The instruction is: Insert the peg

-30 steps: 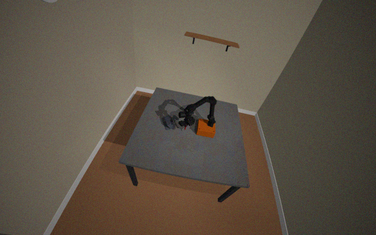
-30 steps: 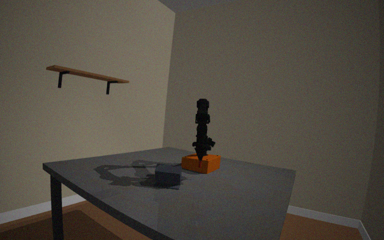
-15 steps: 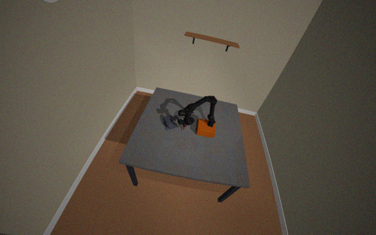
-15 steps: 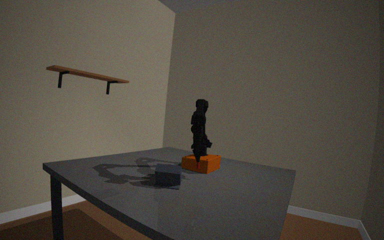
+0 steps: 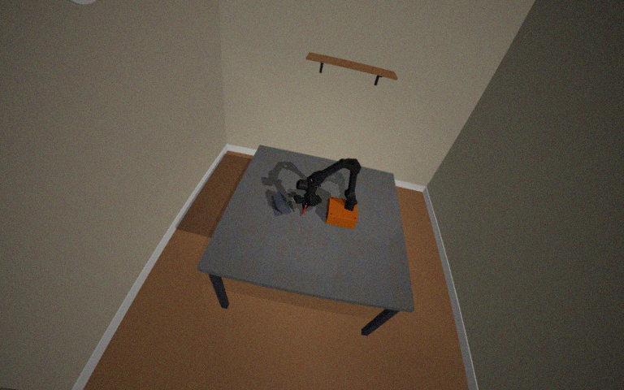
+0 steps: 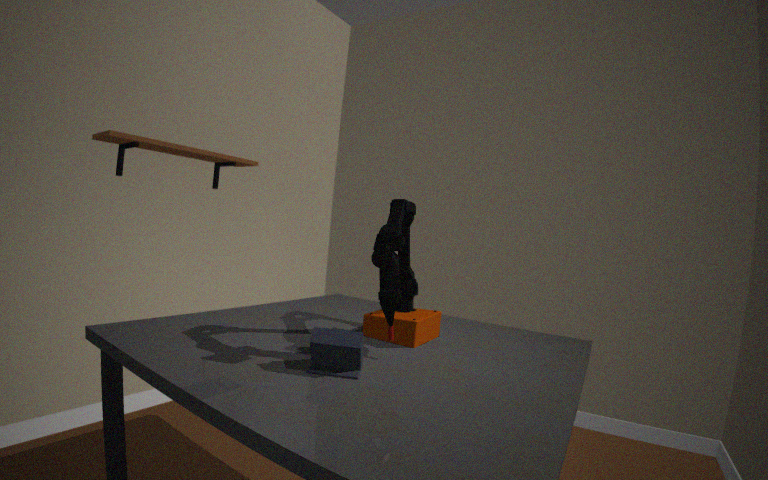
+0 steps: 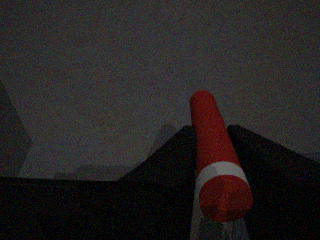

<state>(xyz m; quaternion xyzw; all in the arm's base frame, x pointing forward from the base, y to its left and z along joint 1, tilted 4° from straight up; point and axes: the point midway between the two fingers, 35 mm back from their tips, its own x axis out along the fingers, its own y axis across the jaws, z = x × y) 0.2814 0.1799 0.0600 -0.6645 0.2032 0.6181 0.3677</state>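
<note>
The red round peg (image 5: pixel 303 210) (image 6: pixel 391 333) (image 7: pixel 208 120) has a white band near its upper end. My gripper (image 5: pixel 305 205) (image 6: pixel 390 324) (image 7: pixel 210 136) is shut on the peg. In the top view the peg slants down below the fingers, and it appears off the table. The dark blue-grey sloped panel (image 5: pixel 279 204) (image 6: pixel 335 352) stands on the table, to the left of the peg in the top and exterior views and apart from it. Its hole cannot be made out. A grey shape at the left edge of the wrist view may be part of the panel.
The arm's base stands on an orange box (image 5: pixel 341 214) (image 6: pixel 416 329), to the right of the gripper in the top view. The grey table (image 5: pixel 303 257) (image 6: pixel 453 396) carries the arm's shadows around the panel. A wooden shelf (image 5: pixel 352 65) (image 6: pixel 175 148) is on the wall.
</note>
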